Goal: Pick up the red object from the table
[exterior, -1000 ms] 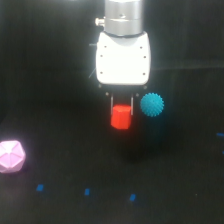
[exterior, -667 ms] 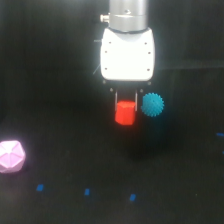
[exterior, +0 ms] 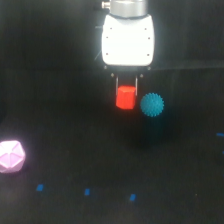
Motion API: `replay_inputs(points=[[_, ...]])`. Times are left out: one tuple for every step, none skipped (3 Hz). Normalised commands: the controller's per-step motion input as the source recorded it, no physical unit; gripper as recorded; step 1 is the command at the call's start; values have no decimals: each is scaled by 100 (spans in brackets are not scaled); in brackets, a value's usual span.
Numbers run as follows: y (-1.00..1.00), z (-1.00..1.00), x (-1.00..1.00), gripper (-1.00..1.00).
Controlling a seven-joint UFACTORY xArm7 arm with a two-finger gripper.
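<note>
Above the black bench (exterior: 60,65), near the centre of the exterior view, the pincer (exterior: 126,98) hangs from a white housing (exterior: 127,41) and is clamped on the red object (exterior: 125,97). Thin silvery fingers (exterior: 117,82) flank the block's upper sides. The red object appears raised clear of the bench surface, though the gap is hard to judge against the dark background. A spiky cyan ball (exterior: 152,105) sits just beside it, toward the exterior view's right. A pale pink polyhedron (exterior: 11,156) rests well apart at the exterior view's left edge. Small blue marks (exterior: 87,191) dot the bench along the lower foreground.
</note>
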Motion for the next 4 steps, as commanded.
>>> replay_inputs(points=[[21,25,-5,-100],[20,100,43,-92],[40,51,18,-98],[-14,75,58,-100]])
